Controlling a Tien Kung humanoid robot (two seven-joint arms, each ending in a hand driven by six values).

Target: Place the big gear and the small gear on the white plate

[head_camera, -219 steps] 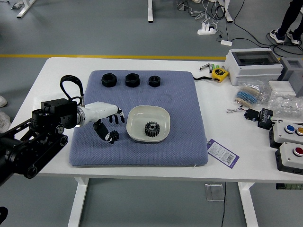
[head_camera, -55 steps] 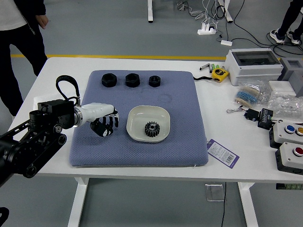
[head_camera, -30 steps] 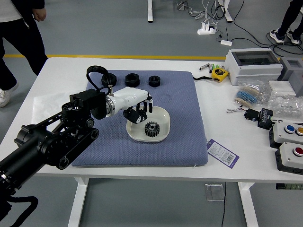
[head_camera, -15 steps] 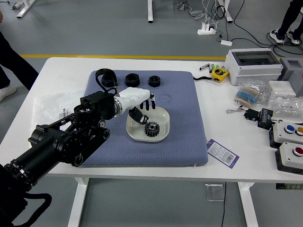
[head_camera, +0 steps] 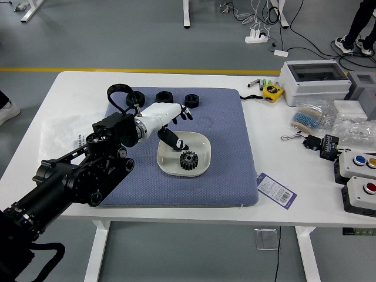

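Observation:
My left hand (head_camera: 181, 128) is over the back left part of the white plate (head_camera: 203, 141), its fingers and thumb spread apart. The big gear (head_camera: 188, 160) lies in the plate, toward its front. At the thumb's tip, just behind the big gear, a small dark shape (head_camera: 179, 147) shows over the plate; it looks like the small gear, largely covered by the thumb. Whether it touches the thumb I cannot tell. The right hand is out of view.
On the blue mat (head_camera: 229, 176), black nuts stand in a row behind the plate, the rightmost one (head_camera: 191, 100) uncovered. A yellow tape measure (head_camera: 272, 91), a white box (head_camera: 314, 82) and button boxes (head_camera: 359, 194) are farther right. A person's shoe (head_camera: 8, 111) shows at the left edge.
From the mat left of the plate, my left hand has moved right, over the plate, and its curled fingers have opened. Lately it rose slightly backward. The person has mostly left the view.

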